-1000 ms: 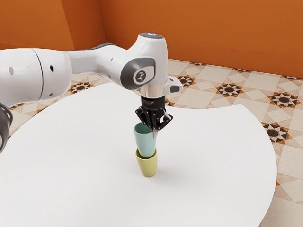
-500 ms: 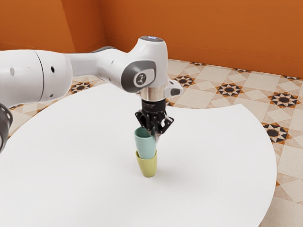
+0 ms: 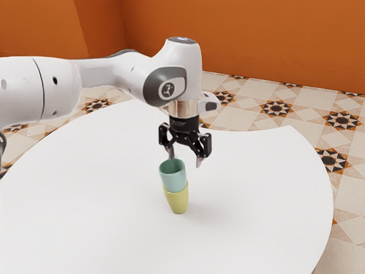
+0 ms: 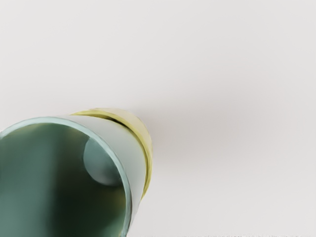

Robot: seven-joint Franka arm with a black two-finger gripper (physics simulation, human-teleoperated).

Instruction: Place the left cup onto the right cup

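Jaws spread open and still close to the rim they pinched a moment ago, over the white table (image 3: pixel 256 188) the gripper (image 3: pixel 184 161) hovers above the teal cup (image 3: pixel 173 175), now nested upright in the yellow cup (image 3: pixel 178 201), so placement looks complete.

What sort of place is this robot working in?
Probably a computer-rendered room in a home or café: a round white table, patterned floor tiles and orange walls. A teal cup sits in a yellow cup there.
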